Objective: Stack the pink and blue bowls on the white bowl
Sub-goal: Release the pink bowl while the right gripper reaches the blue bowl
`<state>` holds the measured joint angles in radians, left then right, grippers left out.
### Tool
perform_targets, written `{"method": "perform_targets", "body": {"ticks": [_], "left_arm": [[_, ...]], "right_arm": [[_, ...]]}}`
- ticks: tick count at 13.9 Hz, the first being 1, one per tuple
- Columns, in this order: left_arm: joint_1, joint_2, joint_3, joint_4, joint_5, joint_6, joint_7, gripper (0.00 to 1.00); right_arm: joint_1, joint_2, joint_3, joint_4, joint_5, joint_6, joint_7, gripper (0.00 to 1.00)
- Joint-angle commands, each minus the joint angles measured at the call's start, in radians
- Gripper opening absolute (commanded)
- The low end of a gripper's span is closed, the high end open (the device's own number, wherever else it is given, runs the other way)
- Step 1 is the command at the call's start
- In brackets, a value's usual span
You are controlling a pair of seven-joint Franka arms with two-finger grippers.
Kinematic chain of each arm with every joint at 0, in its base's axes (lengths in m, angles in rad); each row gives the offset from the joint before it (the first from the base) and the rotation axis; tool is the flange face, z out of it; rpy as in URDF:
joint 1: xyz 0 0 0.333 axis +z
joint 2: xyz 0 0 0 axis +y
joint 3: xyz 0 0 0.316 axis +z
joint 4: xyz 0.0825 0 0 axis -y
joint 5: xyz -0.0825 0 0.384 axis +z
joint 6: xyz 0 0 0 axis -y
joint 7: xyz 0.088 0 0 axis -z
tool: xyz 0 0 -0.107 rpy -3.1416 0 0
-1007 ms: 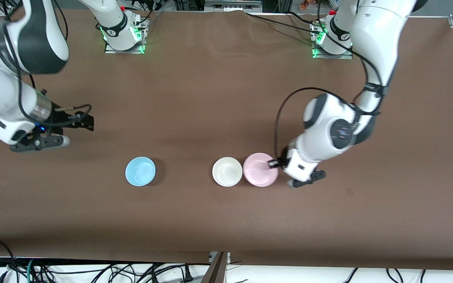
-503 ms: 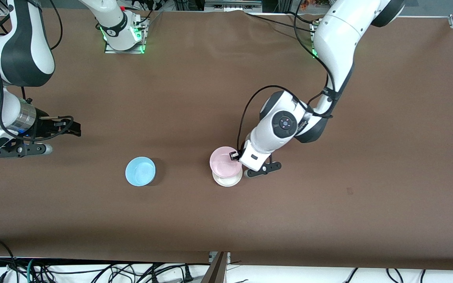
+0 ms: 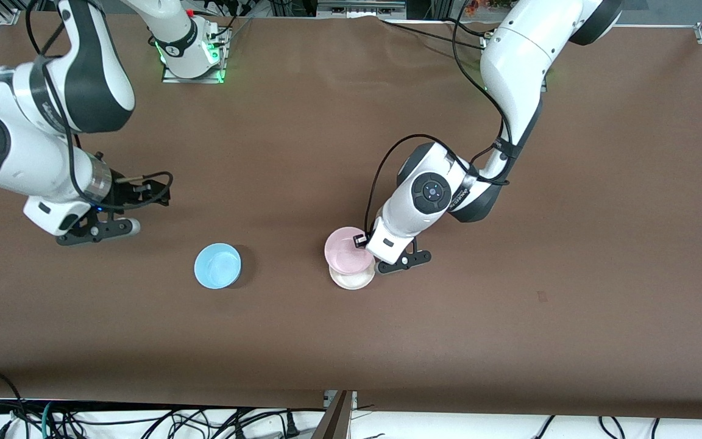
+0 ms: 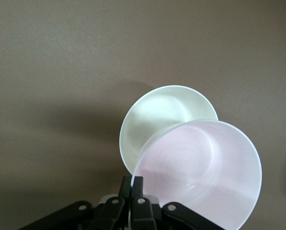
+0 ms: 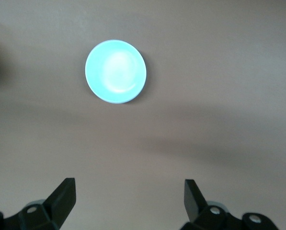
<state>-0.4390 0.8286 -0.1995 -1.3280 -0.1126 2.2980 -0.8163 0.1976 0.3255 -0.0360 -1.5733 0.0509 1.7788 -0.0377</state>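
Brown cloth-covered table (image 3: 351,341), two arms at work. Item one: small round shallow pale pink plastic bowl (image 3: 347,250) — held in the air by the left gripper (image 3: 368,244), whose fingers (image 4: 133,191) are clenched on the bowl's rim on the side toward the left arm's end of the table. In the left wrist view the pink bowl (image 4: 200,177) hangs over the white one, overlapping it only in part, so that much of the white interior remains uncovered. Item two: small round shallow plain white plastic bowl (image 3: 351,280), resting on the table under the pink bowl, only its rim nearer to the front camera showing in the front view; the left wrist view gives its inside (image 4: 157,115). Item three: small round shallow light sky-blue plastic bowl (image 3: 217,265), upright on the table, well apart from the other two, toward the right arm's end. The right gripper (image 3: 98,227) hangs over bare cloth near the blue bowl — its fingers (image 5: 63,194) spread wide and grasping nothing, the blue bowl (image 5: 115,71) in sight between them in the right wrist view.
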Motion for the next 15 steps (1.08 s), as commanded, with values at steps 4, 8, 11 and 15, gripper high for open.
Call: {"method": "perform_targets", "body": {"ticks": [4, 8, 11, 15], "left_arm": [[-0.006, 0.041, 0.011, 0.041, 0.039, 0.032, -0.012, 0.00], [-0.001, 0.055, 0.015, 0.043, 0.039, 0.038, -0.007, 0.00], [-0.001, 0.073, 0.017, 0.041, 0.041, 0.070, -0.009, 0.00], [-0.001, 0.084, 0.017, 0.041, 0.041, 0.070, -0.017, 0.00]], "right_arm": [[-0.015, 0.171, -0.002, 0.150, 0.076, 0.054, 0.057, 1.00], [-0.009, 0.245, -0.001, 0.121, 0.092, 0.178, 0.068, 1.00], [-0.006, 0.277, -0.001, 0.101, 0.092, 0.238, 0.068, 1.00], [-0.004, 0.303, -0.001, 0.066, 0.092, 0.284, 0.087, 0.99]]}}
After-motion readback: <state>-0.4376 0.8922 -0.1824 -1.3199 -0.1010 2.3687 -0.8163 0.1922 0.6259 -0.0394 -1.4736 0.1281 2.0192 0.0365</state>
